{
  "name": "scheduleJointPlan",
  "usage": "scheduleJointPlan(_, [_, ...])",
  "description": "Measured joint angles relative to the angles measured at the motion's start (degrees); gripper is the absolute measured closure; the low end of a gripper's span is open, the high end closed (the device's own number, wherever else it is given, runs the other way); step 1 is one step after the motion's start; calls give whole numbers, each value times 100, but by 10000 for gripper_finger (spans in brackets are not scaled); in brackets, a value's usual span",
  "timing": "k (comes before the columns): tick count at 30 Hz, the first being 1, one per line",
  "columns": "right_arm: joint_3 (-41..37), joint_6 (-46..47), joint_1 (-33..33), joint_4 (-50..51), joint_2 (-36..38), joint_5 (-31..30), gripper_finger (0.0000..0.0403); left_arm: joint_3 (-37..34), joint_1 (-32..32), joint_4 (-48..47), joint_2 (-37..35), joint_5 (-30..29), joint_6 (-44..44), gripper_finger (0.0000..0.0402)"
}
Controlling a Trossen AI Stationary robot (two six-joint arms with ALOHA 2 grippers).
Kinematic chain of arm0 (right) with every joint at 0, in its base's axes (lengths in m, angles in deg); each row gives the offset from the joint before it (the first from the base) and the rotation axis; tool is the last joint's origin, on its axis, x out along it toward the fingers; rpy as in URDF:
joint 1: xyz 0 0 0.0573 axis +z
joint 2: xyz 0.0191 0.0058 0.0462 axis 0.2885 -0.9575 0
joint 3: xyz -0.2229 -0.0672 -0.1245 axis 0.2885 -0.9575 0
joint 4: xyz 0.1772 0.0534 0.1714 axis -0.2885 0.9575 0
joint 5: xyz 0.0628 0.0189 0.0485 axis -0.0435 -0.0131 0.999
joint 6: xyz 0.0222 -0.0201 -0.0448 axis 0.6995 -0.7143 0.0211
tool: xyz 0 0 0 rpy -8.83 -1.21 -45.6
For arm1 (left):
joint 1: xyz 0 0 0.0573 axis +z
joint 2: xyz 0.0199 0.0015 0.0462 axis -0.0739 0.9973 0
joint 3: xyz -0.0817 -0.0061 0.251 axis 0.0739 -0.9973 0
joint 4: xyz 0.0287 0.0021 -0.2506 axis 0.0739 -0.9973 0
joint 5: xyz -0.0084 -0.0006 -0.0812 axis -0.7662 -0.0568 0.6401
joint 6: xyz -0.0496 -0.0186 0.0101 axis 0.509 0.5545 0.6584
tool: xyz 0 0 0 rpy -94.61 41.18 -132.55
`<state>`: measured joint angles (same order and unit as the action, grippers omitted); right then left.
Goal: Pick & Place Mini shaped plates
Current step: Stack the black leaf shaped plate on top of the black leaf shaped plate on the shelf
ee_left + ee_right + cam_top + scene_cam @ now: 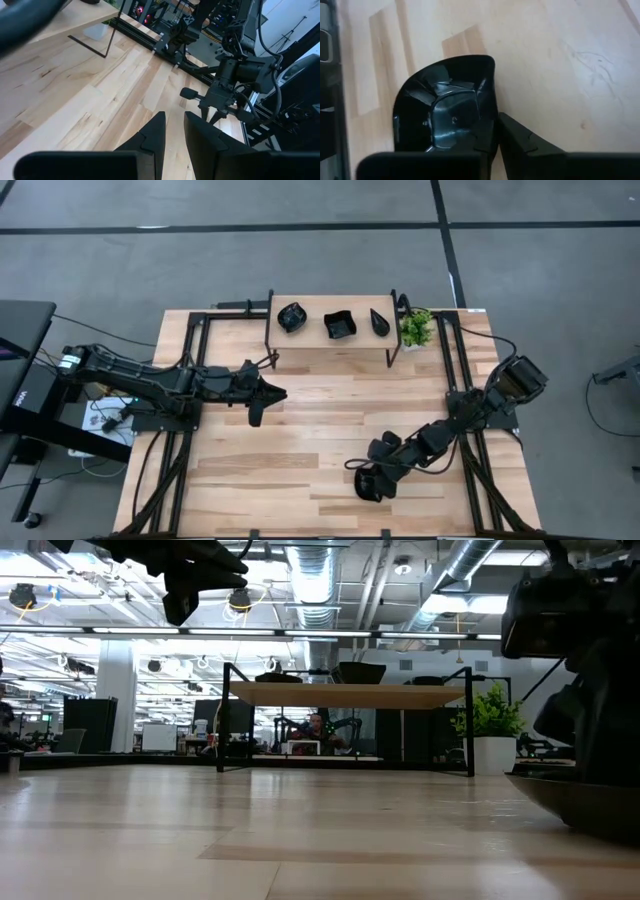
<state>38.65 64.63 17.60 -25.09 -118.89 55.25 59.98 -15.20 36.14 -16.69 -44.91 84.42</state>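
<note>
- The right gripper (372, 483) is low over the near part of the table (300, 470). In the right wrist view its fingers (520, 137) pinch the rim of a glossy black plate (445, 107), one finger inside the rim, the other outside.
- Only part of that plate shows in the wrist view: the near side is cut off behind the gripper body. From above, plate and gripper merge into one dark shape, so the plate's outline is hard to read there.
- In the low view the same plate shows only as a dark curved edge at the frame's side, just above the wood.
- Well beyond the right gripper, a small raised shelf (330, 340) carries three more black plates: a scalloped one (291, 317), a square one (339, 325) and a leaf-shaped one (379, 322).
- A small green potted plant (416, 328) stands just beside the shelf's end.
- The left gripper (268, 395) hangs above the table, short of the shelf, holding nothing; its fingers (155, 132) stand a narrow gap apart.
</note>
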Motion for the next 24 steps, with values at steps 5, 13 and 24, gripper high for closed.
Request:
scheduleJointPlan(5, [2, 2, -2, -122, 4, 47, 400, 2, 2, 0, 0, 2, 0, 330])
scheduleJointPlan(13, [148, -198, -324, -181, 4, 125, 401, 4, 0, 36, 0, 9, 24, 330])
scheduleJointPlan(24, [939, -1904, -1800, -179, 4, 282, 402, 4, 2, 40, 0, 32, 683, 330])
